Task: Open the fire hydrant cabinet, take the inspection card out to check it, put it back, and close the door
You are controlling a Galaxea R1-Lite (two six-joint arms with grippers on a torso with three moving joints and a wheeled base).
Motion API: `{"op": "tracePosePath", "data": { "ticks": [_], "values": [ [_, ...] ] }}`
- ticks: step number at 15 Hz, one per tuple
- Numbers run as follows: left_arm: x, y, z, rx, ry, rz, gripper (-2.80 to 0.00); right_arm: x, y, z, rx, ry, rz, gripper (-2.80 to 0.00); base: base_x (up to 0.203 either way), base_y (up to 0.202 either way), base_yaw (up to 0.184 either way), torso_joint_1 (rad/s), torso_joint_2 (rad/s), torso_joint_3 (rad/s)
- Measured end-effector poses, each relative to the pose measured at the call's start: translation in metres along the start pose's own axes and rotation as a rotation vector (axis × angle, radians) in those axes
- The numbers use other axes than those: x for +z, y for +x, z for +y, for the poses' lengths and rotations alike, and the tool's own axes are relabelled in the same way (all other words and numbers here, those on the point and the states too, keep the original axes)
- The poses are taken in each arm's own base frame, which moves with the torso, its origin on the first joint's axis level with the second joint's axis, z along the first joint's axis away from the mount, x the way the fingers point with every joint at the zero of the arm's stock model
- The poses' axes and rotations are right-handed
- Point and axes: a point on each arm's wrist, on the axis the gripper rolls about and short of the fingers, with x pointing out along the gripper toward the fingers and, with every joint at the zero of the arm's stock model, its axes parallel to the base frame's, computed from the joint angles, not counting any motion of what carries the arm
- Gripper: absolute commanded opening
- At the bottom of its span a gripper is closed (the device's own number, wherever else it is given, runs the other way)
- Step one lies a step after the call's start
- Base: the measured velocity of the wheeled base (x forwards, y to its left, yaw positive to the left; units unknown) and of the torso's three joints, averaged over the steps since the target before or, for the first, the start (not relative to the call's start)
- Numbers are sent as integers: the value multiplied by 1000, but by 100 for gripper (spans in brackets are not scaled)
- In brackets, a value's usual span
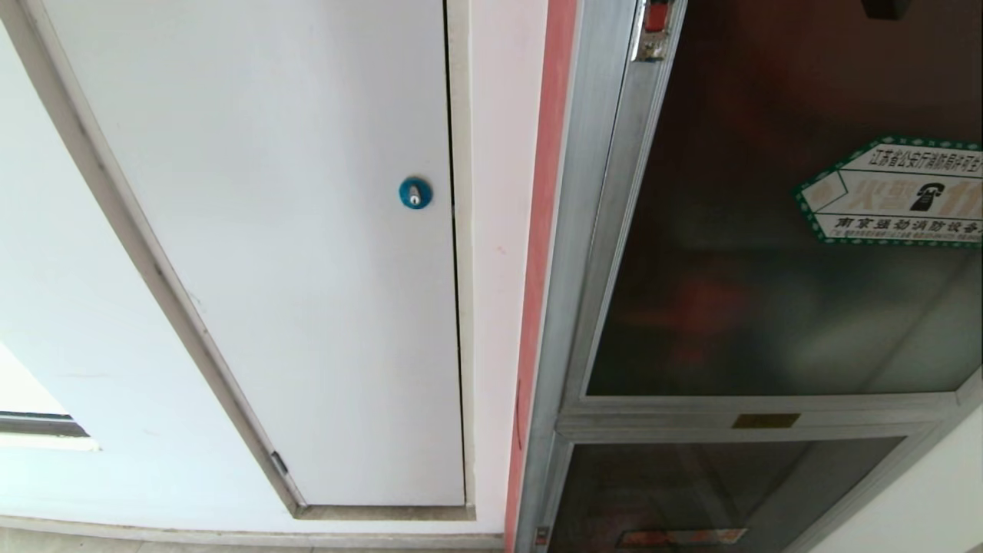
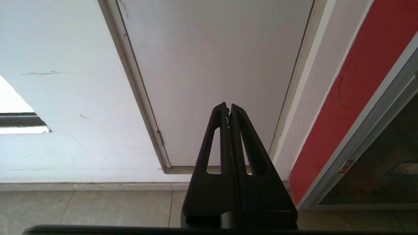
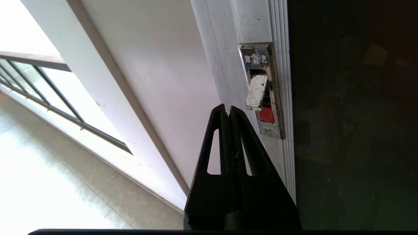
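The fire hydrant cabinet [image 1: 591, 230] fills the right of the head view with its silver frame. Its door [image 1: 729, 230], dark frosted glass with a green-bordered telephone sticker [image 1: 895, 192], stands closed. The red latch [image 1: 655, 19] sits at the door's upper left edge. In the right wrist view my right gripper [image 3: 228, 107] is shut and empty, its tips just beside and short of the latch [image 3: 264, 98], whose silver lever sticks out above a red tab. My left gripper [image 2: 228, 106] is shut and empty, pointing at the white door low down. The inspection card is hidden.
A white door [image 1: 292, 230] with a blue round lock [image 1: 415, 192] stands left of the cabinet. A red strip [image 1: 541, 230] runs along the cabinet's side. A smaller dark glass panel [image 1: 714, 484] lies below the door. Tiled floor [image 2: 81, 209] and a railing [image 3: 49, 98] show.
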Motion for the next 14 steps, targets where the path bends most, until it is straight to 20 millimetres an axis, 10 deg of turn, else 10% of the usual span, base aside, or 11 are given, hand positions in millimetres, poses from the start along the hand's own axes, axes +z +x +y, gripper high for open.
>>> {"op": "tracePosePath", "data": {
  "ticks": [14],
  "values": [
    [0, 0, 0, 0, 0, 0, -280, -10, 31, -9, -36, -4, 23, -280, 0, 0, 0, 0, 0, 0]
  ]
}}
